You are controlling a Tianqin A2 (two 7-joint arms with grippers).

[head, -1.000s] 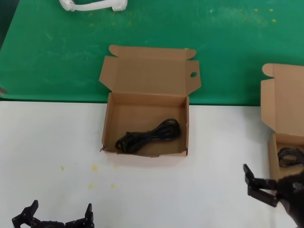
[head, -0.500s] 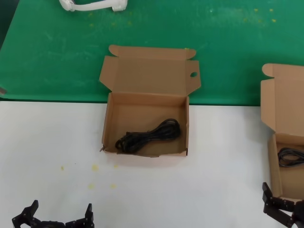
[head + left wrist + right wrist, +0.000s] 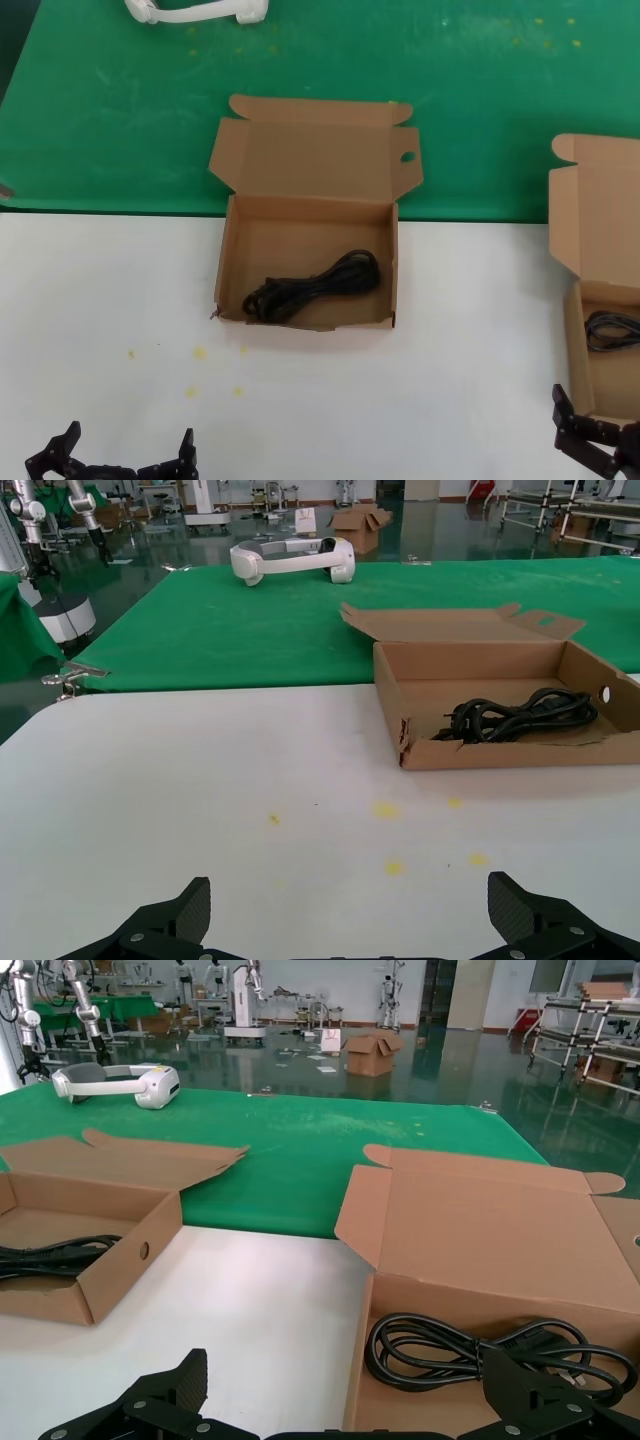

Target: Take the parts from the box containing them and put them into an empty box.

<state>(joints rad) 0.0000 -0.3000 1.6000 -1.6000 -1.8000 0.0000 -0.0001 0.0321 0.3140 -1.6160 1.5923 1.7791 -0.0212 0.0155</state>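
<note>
The holed-flap box (image 3: 232, 262) stands open mid-table with one coiled black cable (image 3: 312, 286) inside; it also shows in the left wrist view (image 3: 470, 755) with its cable (image 3: 515, 715). The plain-lidded box (image 3: 600, 215) at the right edge holds another coiled cable (image 3: 612, 330), seen close in the right wrist view (image 3: 500, 1350). My right gripper (image 3: 600, 445) is open and empty, low at the near right, just before that box (image 3: 480, 1240). My left gripper (image 3: 128, 448) is open and empty at the near left, over bare table.
A white headset (image 3: 195, 10) lies on the green mat (image 3: 120, 110) at the far edge. Small yellow spots (image 3: 200, 352) mark the white table (image 3: 110, 290) in front of the middle box.
My right gripper has drawn back toward the near right corner, open and empty, then held still. The left arm and both boxes have not moved.
</note>
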